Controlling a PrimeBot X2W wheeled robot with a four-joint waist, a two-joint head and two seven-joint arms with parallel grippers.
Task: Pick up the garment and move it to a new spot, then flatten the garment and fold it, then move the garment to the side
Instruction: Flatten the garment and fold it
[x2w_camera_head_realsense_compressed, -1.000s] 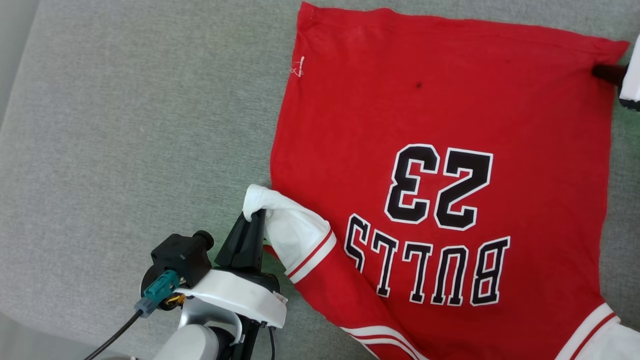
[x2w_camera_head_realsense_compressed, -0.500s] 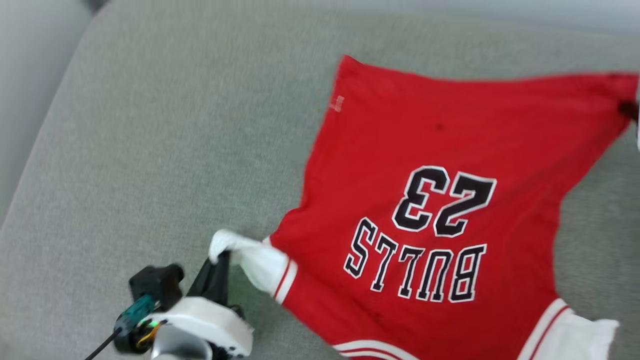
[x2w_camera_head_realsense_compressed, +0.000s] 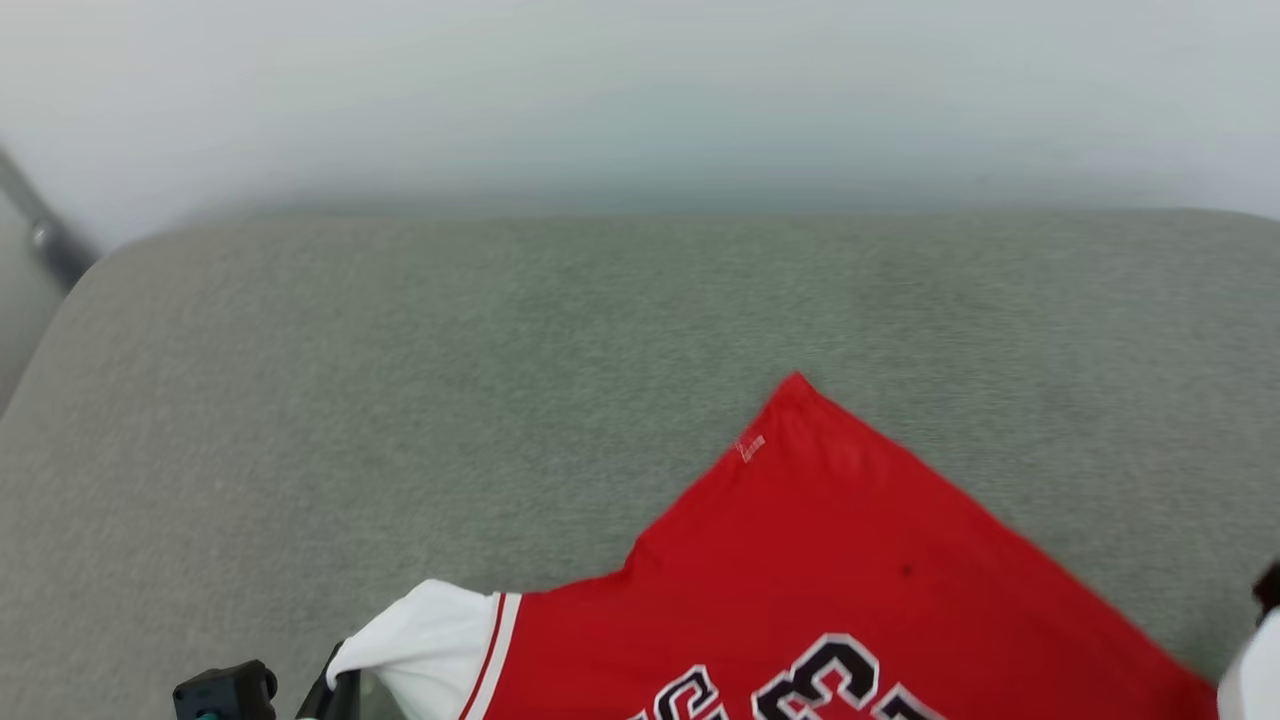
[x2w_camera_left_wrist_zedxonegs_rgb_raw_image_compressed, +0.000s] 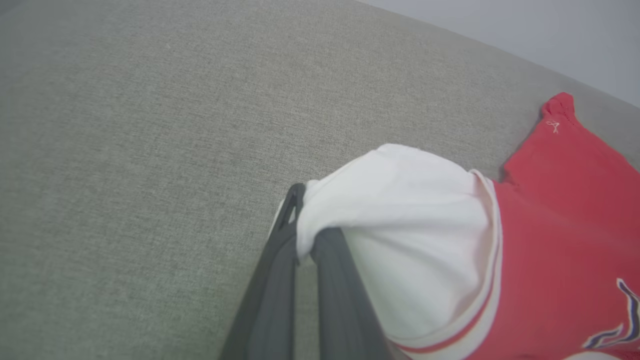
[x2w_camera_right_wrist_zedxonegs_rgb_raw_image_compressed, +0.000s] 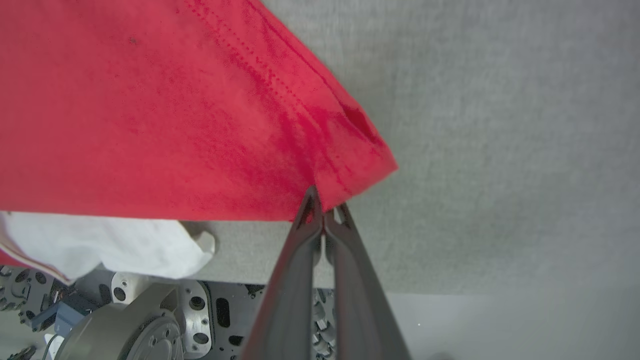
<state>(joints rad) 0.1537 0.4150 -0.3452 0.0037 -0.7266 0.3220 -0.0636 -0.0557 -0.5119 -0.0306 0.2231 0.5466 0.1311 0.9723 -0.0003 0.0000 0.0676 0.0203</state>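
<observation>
Grey cushion (x2w_camera_head_realsense_compressed: 400, 400) under garment (x2w_camera_head_realsense_compressed: 850, 560): left end effector (x2w_camera_left_wrist_zedxonegs_rgb_raw_image_compressed: 307, 225) pinching white sleeve (x2w_camera_left_wrist_zedxonegs_rgb_raw_image_compressed: 400, 210), right end effector (x2w_camera_right_wrist_zedxonegs_rgb_raw_image_compressed: 326, 210) pinching hem corner (x2w_camera_right_wrist_zedxonegs_rgb_raw_image_compressed: 355, 170); recommend even tension, level carry, no dragging.

One red garment (x2w_camera_head_realsense_compressed: 850, 560), two white sleeves, one (x2w_camera_head_realsense_compressed: 425, 640) at seven o'clock in the head view, one (x2w_camera_right_wrist_zedxonegs_rgb_raw_image_compressed: 110, 245) at eight o'clock in the right wrist view, two grippers, left gripper (x2w_camera_left_wrist_zedxonegs_rgb_raw_image_compressed: 306, 220), right gripper (x2w_camera_right_wrist_zedxonegs_rgb_raw_image_compressed: 325, 207), one grey cushion (x2w_camera_head_realsense_compressed: 400, 380), one dark speck (x2w_camera_head_realsense_compressed: 906, 570)
</observation>
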